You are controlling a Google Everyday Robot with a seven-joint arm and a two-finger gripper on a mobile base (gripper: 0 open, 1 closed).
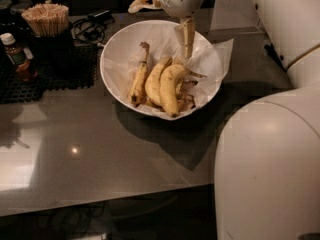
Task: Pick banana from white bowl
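Observation:
The white bowl [114, 59], lined with crinkled white paper, stands on the dark counter. Several bananas lie in it. The banana [170, 86], thick and curved, lies in the middle right. A slimmer long-stemmed one [139, 76] lies to its left, another [155, 81] between them, and smaller ones [189, 90] at the right. My gripper [160, 31] hangs over the bowl's far side and is open. One finger [187, 36] points down just above the banana's stem end. The other finger [142, 1] is spread out to the left, over the far rim. It holds nothing.
A cup of wooden sticks [47, 21] and a small brown bottle [15, 54] stand on a black mat [55, 76] at the left. Cables [92, 26] lie behind the bowl. My white arm and body [270, 159] fill the right side. The counter's front edge [100, 204] runs below.

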